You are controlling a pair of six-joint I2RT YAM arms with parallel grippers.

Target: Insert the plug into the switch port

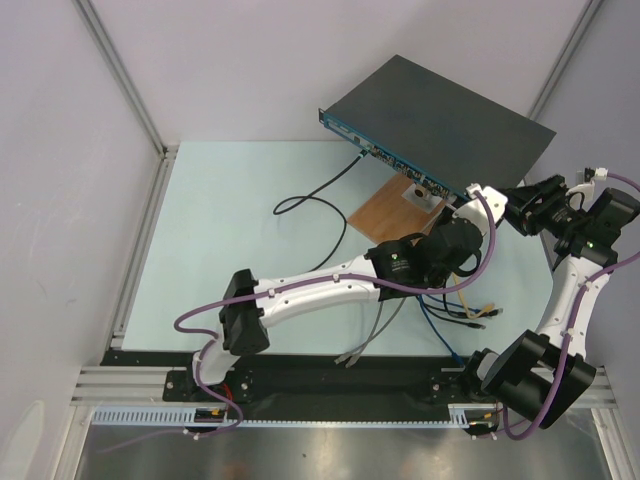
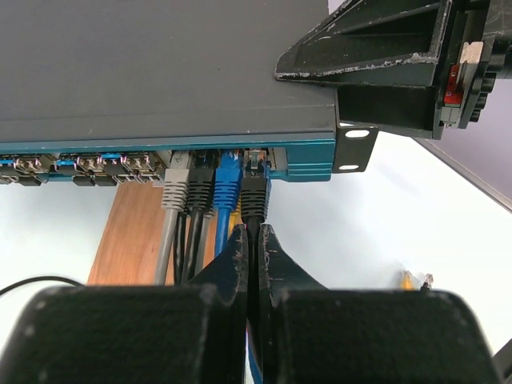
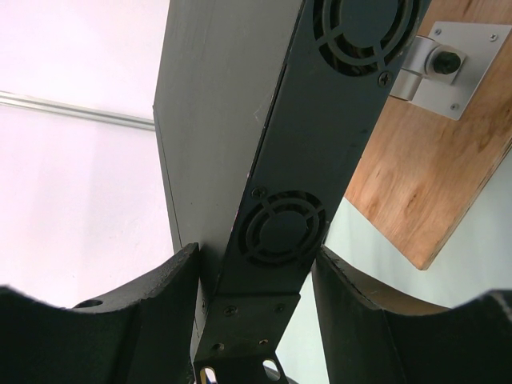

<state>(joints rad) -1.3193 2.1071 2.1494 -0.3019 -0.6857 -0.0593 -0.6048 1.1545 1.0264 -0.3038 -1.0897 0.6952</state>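
Note:
The switch (image 1: pixel 440 120) is a flat black box with a blue front, tilted above the table. In the left wrist view a black plug (image 2: pixel 254 196) has its front end in a socket at the right end of the switch (image 2: pixel 160 64) port row. My left gripper (image 2: pixel 254 232) is shut on the black cable just behind that plug's boot. My right gripper (image 3: pixel 256 260) clamps the switch (image 3: pixel 320 120) at its right end, one finger on the top face and one underneath. From above, the left gripper (image 1: pixel 455 210) meets the front face and the right gripper (image 1: pixel 508 200) holds the end.
Grey (image 2: pixel 175 192), black (image 2: pixel 200 192) and blue (image 2: pixel 227 188) plugs fill the sockets left of the black one. A brown wooden board (image 1: pixel 390 212) lies under the switch's front. Loose cables (image 1: pixel 470 312) lie near the arm bases. A black cable (image 1: pixel 310 200) loops off to the left.

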